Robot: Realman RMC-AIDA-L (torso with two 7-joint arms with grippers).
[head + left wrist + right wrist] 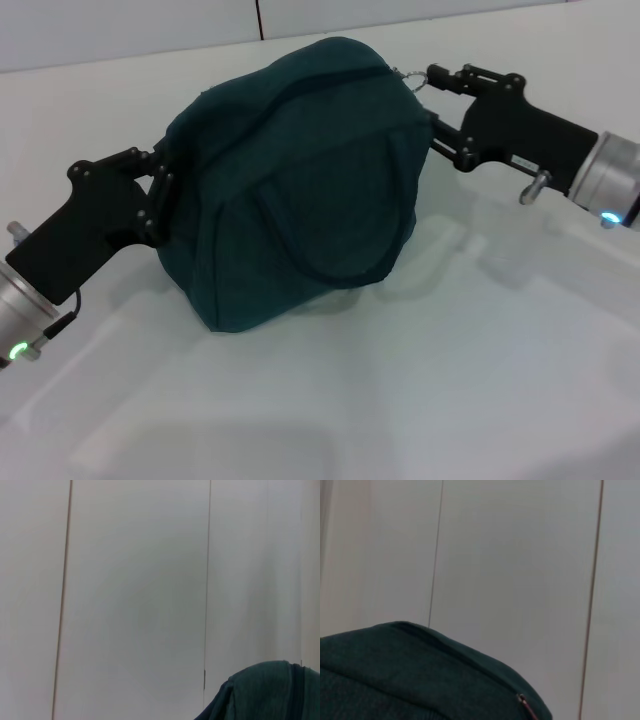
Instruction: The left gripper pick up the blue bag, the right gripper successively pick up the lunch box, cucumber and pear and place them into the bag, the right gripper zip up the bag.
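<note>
The blue bag point(300, 190) stands in the middle of the white table, bulging, with its zipper line running over the top. Its metal ring pull point(411, 79) sticks out at the right end. My left gripper point(163, 198) is pressed into the bag's left side and shut on the fabric. My right gripper point(432, 98) is at the bag's upper right end, open, with its upper finger just beside the ring pull. A corner of the bag point(265, 692) shows at the lower right of the left wrist view, and its top point(410, 680) shows in the right wrist view. Lunch box, cucumber and pear are hidden.
The white table point(420, 380) spreads around the bag. A pale wall with thin vertical seams point(207, 580) stands behind it.
</note>
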